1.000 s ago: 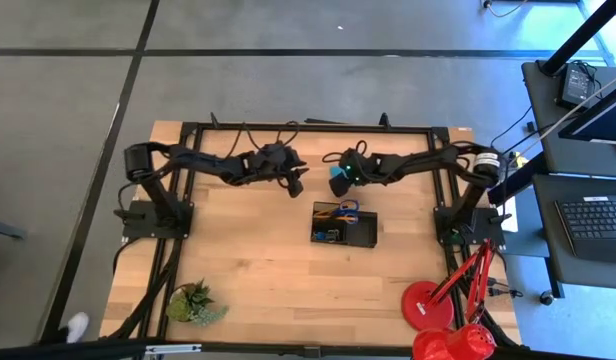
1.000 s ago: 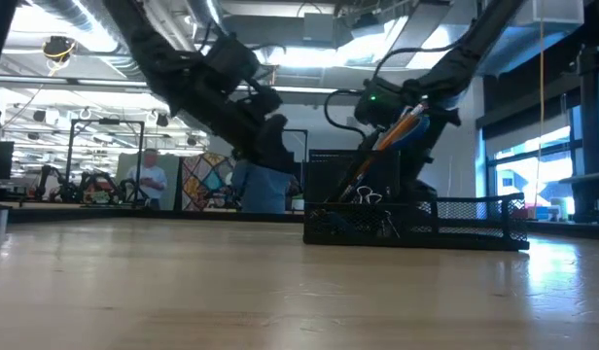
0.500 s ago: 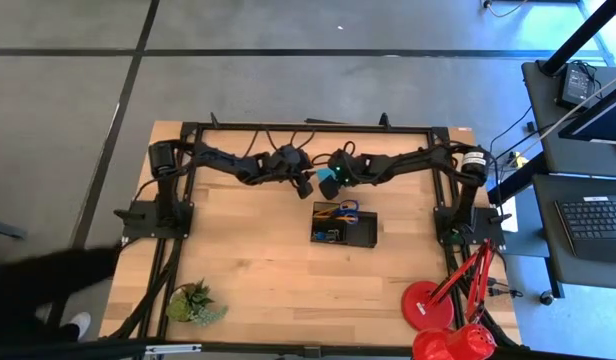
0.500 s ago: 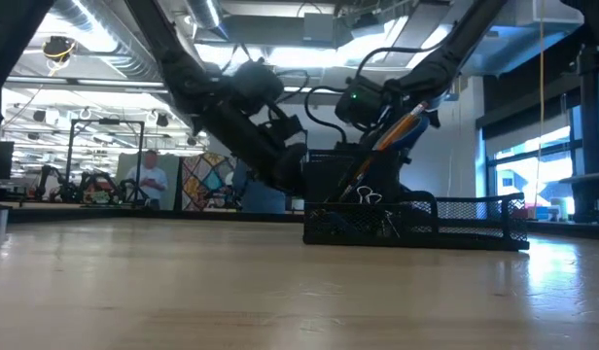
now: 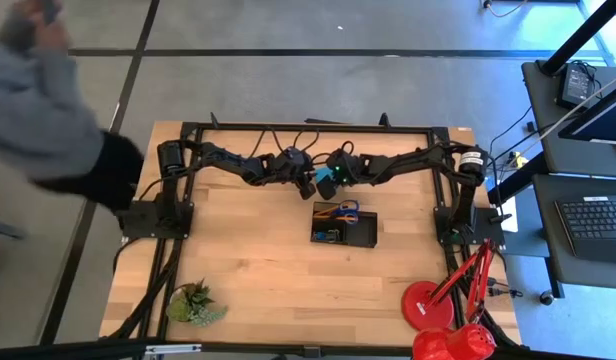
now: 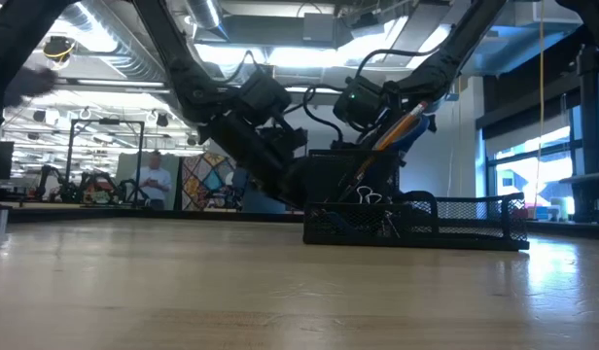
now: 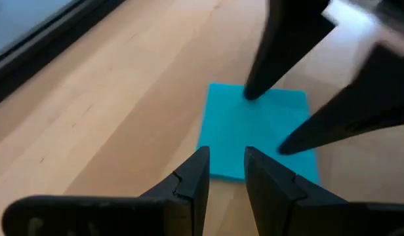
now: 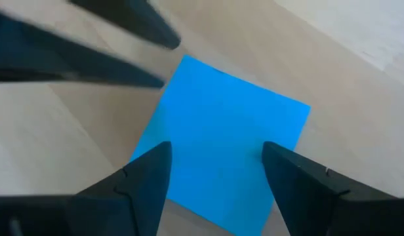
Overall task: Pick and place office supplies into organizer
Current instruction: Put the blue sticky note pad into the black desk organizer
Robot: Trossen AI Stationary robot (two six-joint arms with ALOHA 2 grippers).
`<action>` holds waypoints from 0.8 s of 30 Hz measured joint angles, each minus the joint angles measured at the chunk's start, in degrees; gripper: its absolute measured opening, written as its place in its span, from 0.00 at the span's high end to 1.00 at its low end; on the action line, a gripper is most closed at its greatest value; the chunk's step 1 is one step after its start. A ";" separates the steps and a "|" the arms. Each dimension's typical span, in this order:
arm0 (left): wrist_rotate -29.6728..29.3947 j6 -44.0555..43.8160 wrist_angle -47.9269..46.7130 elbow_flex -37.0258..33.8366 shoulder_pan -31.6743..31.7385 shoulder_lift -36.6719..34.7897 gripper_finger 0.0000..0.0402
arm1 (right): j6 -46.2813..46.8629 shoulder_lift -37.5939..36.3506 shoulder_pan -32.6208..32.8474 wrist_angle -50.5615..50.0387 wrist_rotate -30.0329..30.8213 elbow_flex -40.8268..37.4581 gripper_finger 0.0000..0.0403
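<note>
A light wooden table point(image 5: 258, 270) seen from above, with two dark robot arms meeting near its far edge, just beyond a black rectangular mesh organizer tray point(image 5: 360, 232). No brand, label or writing can be read on anything.

The square blue note pad point(image 8: 222, 151) lies flat on the bare wood just beyond the organizer's far left corner, outside the tray. Being square, it has no long axis; in both wrist views its edges sit at an angle to the fingers.

The left gripper point(image 5: 308, 185) hovers over one edge of the pad, its two dark fingers point(image 7: 189, 187) set close together with a narrow gap between them — nothing is held. The right gripper point(image 5: 326, 184) reaches in from the opposite side; its fingers point(image 8: 146, 180) stand wide apart, straddling the pad, and grip nothing. The two grippers are just beside each other above the pad.

Inside the organizer's left end stand blue-handled scissors point(image 5: 346, 210) and orange pencils point(image 6: 402, 126), the pencils leaning at a slant above the tray wall in the low view. Small binder clips point(image 6: 369, 199) rest against the mesh.

A red desk lamp point(image 5: 438, 310) sits on the organizer's near right, a small green plant point(image 5: 193, 300) far to its near left. A person's grey sleeve point(image 5: 48, 110) shows beyond the table's left side.
</note>
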 joint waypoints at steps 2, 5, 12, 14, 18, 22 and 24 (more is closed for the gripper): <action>-2.04 -0.04 -0.42 0.00 0.00 0.00 0.77 | -0.07 0.00 0.13 0.55 -0.12 -0.02 0.40; -3.13 -0.22 -0.22 0.04 0.04 1.02 0.77 | -0.07 0.00 0.39 0.91 -0.19 -0.02 0.40; -2.02 -2.50 1.96 0.11 0.06 4.59 0.77 | -0.14 0.00 0.48 0.91 -0.11 -0.07 0.40; -2.24 -2.62 2.58 0.15 0.09 5.32 0.77 | -0.15 0.00 0.55 1.17 -0.19 -0.11 0.40; -2.30 -2.64 2.44 0.20 0.09 5.49 0.77 | -0.17 0.00 0.59 1.23 -0.33 -0.11 0.40; -2.16 -2.62 2.10 0.20 0.09 5.22 0.77 | -2.29 0.00 0.59 1.12 -0.52 -0.11 0.40; -2.19 -2.62 1.69 0.20 0.07 5.22 0.78 | -6.34 -0.01 0.59 1.10 -0.71 -0.11 0.40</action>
